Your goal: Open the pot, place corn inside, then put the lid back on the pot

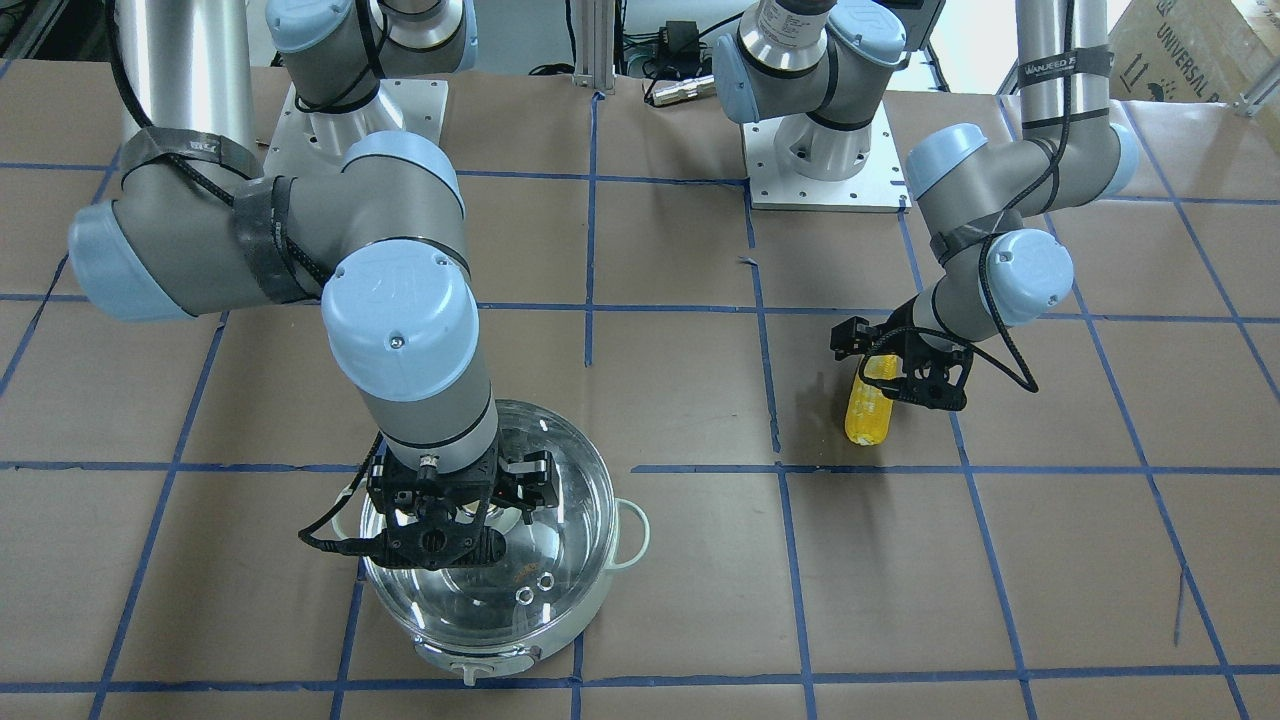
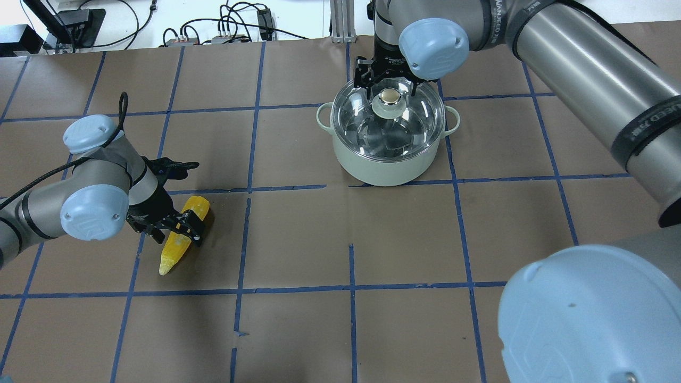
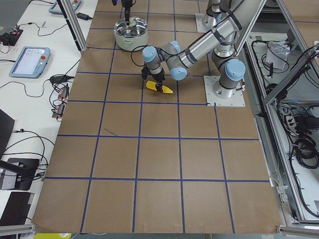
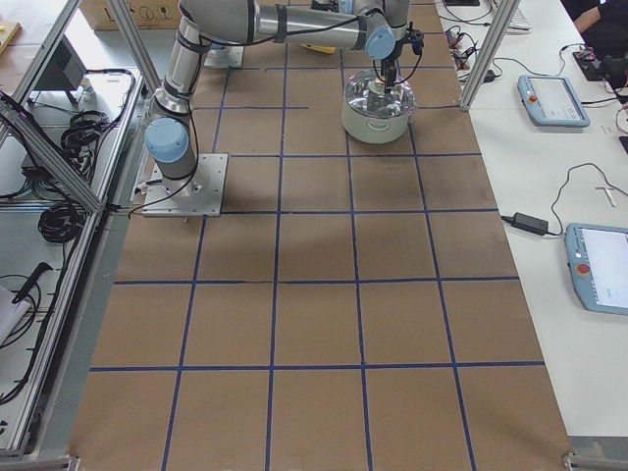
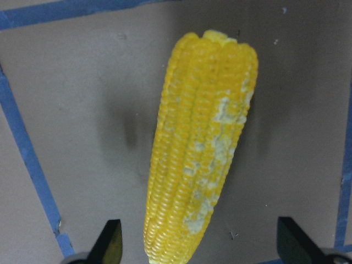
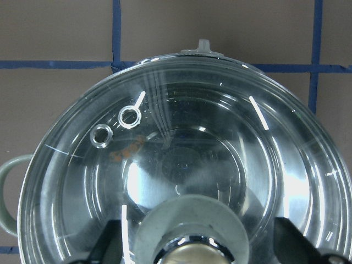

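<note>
The pot (image 2: 383, 165) stands in the upper centre of the overhead view. It is a round vessel with a smooth pale mint body, a shiny steel inside and a small loop handle (image 2: 323, 114) on each side. The lid (image 2: 412, 125) sits on its rim: a domed disc of clear glass with two small metal vent rings (image 6: 130, 116) and a grey-green knob (image 2: 390, 101) capped in polished metal. The right claw (image 6: 199, 242) hangs over the knob, released, with its black fingers (image 6: 107, 245) spread wide on either side.

In the lower left of the overhead view the corn (image 2: 171, 254) lies flat on the brown, matte surface (image 2: 298, 239), which is gridded with blue tape. It is a yellow cob with tight rows of kernels and some pale, rubbed patches, and it tapers to a point. The left claw (image 1: 895, 365) is released and straddles the cob, with its fingertips (image 5: 110, 242) clear of the kernels.
</note>
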Robot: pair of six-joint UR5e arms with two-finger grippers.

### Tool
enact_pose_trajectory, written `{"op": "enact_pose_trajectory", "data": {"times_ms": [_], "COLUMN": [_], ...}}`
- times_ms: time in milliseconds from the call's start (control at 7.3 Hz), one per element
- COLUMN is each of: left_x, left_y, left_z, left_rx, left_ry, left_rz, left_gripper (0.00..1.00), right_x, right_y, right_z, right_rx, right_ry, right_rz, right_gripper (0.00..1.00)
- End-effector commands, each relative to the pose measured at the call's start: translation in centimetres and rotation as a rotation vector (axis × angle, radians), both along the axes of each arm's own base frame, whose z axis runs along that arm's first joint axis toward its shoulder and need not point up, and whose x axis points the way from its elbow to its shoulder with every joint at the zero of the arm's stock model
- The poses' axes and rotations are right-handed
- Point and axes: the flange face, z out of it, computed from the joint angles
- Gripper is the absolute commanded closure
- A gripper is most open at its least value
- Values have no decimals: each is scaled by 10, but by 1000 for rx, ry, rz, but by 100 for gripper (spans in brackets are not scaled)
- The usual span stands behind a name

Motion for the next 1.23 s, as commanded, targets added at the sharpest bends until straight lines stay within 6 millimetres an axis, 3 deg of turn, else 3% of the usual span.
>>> {"op": "enact_pose_trajectory", "data": {"times_ms": [0, 137, 274, 548, 685, 1096], "left_x": [2, 3, 5, -1, -3, -4], "left_y": [-3, -6, -8, -9, -16, -13], "left_z": [-6, -7, -6, 1, 20, 40], "left_rx": [-46, -50, -66, -82, -116, -116], "left_ry": [-15, -14, -23, -19, 5, 5], "left_rz": [0, -8, -11, -5, 4, 26], "left_gripper": [24, 32, 60, 90, 92, 92], "right_x": [0, -1, 2, 2, 2, 1], "right_y": [3, 4, 6, 12, 14, 13], "right_z": [2, 4, 4, -3, -3, -1], "right_rx": [0, 3, 5, 23, 24, 24], "right_ry": [0, 3, 3, 5, 6, 7], "right_rz": [4, 4, 9, 11, 11, 9], "right_gripper": [4, 4, 5, 11, 21, 56]}}
